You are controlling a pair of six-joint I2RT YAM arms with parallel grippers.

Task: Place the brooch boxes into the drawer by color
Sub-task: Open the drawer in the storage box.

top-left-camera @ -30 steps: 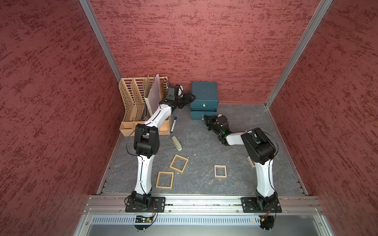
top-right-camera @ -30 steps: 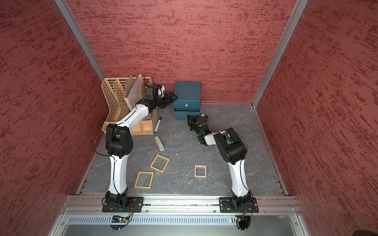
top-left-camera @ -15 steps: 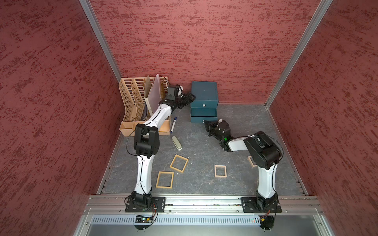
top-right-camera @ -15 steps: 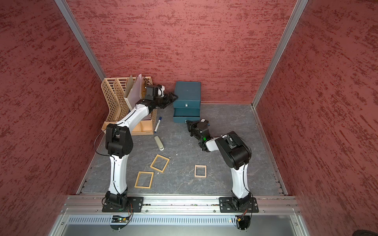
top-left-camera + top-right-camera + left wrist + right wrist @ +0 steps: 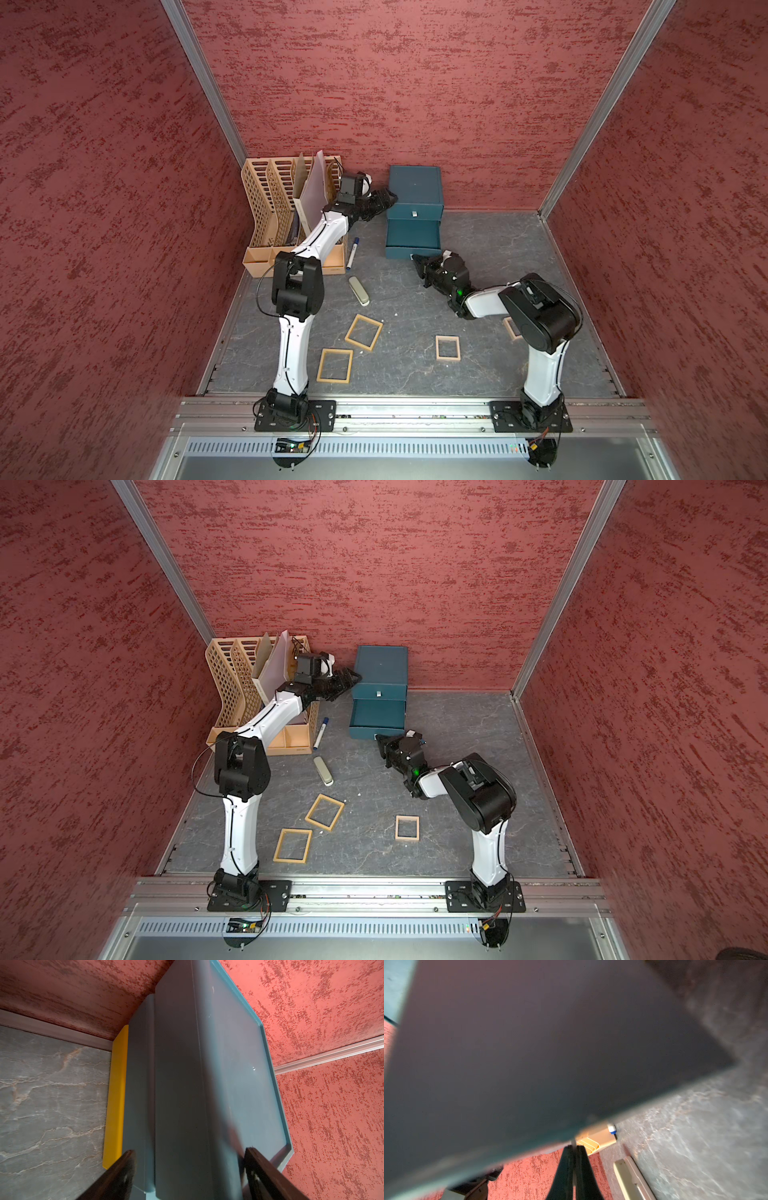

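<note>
The teal drawer cabinet (image 5: 415, 185) stands at the back wall, and its lower drawer (image 5: 412, 235) is pulled out and looks bare inside. My right gripper (image 5: 416, 258) is shut on the small pull at that drawer's front edge; its fingers (image 5: 566, 1167) are pressed together in the right wrist view. My left gripper (image 5: 390, 198) is open at the cabinet's left side, with the cabinet body (image 5: 187, 1084) between its fingers. Three tan brooch boxes (image 5: 364, 332) (image 5: 335, 365) (image 5: 448, 348) lie flat on the floor in front. A further tan one (image 5: 512, 330) shows partly behind my right arm.
A beige slotted file rack (image 5: 270, 216) holding sheets stands at the back left. A blue marker (image 5: 352, 251) and a beige-grey stapler lie beside it. A yellow strip (image 5: 116, 1095) shows along the cabinet's base. Red walls close in on three sides.
My right gripper has moved toward the front and the lower drawer has slid out with it. The left arm has held still.
</note>
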